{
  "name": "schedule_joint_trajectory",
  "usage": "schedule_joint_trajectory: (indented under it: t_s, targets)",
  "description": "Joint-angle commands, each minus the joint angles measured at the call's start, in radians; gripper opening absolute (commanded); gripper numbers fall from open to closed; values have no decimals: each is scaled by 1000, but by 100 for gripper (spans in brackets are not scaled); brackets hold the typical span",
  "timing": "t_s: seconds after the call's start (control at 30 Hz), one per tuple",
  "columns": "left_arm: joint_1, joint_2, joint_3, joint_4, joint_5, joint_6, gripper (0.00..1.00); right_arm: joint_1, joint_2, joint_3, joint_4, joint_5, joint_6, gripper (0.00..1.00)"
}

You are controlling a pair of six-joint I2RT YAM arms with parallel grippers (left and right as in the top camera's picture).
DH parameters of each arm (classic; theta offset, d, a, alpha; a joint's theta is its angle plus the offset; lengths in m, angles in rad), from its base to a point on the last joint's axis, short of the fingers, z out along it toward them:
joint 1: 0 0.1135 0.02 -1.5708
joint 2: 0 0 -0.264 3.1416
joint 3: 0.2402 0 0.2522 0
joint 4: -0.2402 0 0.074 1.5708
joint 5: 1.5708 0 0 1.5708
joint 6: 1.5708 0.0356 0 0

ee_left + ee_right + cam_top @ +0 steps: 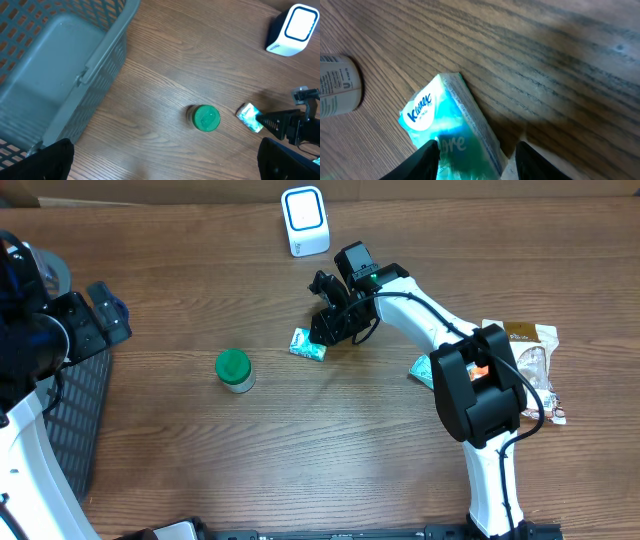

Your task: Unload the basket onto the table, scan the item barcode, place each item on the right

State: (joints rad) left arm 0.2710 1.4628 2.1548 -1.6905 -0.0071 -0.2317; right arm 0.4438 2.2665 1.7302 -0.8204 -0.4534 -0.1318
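A brown, wood-grain worktop (pixel 200 470) fills the overhead view, and on it we see the task's objects spread between the two arms. The white scanner (pixel 305 221), with a blue-outlined face, stands near the far edge. The item, a teal and white tissue pack (pixel 308 346) printed "Kleenex", lies flat near the centre of the worktop, below the scanner and well apart from it. The right claw (pixel 328 330) sits low over the pack's right end. In the right wrist view its two fingers (pixel 427 160) stand one on each side of the pack, the left-hand one over the pack's printed face. We cannot tell whether they are pressing the pack or only flanking it. A jar with a green lid (pixel 234 368) stands to the left of the pack, near it but not touching. The left claw (pixel 165 155) hangs released above the worktop with its fingers (pixel 50 160) spread to the corners of its own view and nothing between them. A grey slatted basket (pixel 60 65) lies at the left edge. A snack packet lies at the right edge, beside the right arm.
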Motion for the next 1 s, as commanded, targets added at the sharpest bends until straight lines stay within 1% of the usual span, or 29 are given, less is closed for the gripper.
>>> schedule_joint_trajectory:
  t_s: [0.0, 0.03, 0.1, 0.17, 0.23, 0.3, 0.37, 0.5, 0.6, 0.67, 0.77, 0.8, 0.9, 0.93, 0.97]
  targets:
    - [3, 2, 6, 1, 4, 18, 100, -5, 27, 23, -3, -19, -9, 50]
    - [3, 2, 6, 1, 4, 19, 100, -5, 33, 23, -12, -19, -9, 49]
    - [3, 2, 6, 1, 4, 19, 100, -5, 34, 23, -29, -19, -8, 43]
    - [3, 2, 6, 1, 4, 19, 100, -5, 34, 24, -46, -19, -8, 34]
    - [3, 2, 6, 1, 4, 19, 100, -5, 32, 25, -65, -19, -8, 21]
    - [3, 2, 6, 1, 4, 19, 100, -5, 32, 25, -90, -20, -2, 15]
    - [3, 2, 6, 1, 4, 18, 100, -5, 30, 28, -116, -19, 13, 4]
    - [3, 2, 6, 1, 4, 19, 99, -7, 9, 48, -178, -19, 98, 4]
    - [3, 2, 6, 1, 4, 19, 100, -8, -24, 53, -182, -15, 228, 4]
    - [3, 2, 6, 1, 4, 19, 100, -8, -47, 52, -181, 45, 381, 4]
    - [3, 2, 6, 1, 4, 19, 100, -7, -78, 52, -230, 279, 716, 4]
    - [3, 2, 6, 1, 4, 19, 100, -7, -80, 52, -242, 339, 773, 4]
    - [3, 2, 6, 1, 4, 19, 100, 5, -79, 46, -243, 368, 866, 4]
    - [3, 2, 6, 1, 4, 19, 100, 11, -79, 42, -236, 357, 864, 4]
    - [3, 2, 6, 1, 4, 19, 100, 20, -79, 42, -237, 355, 864, 6]
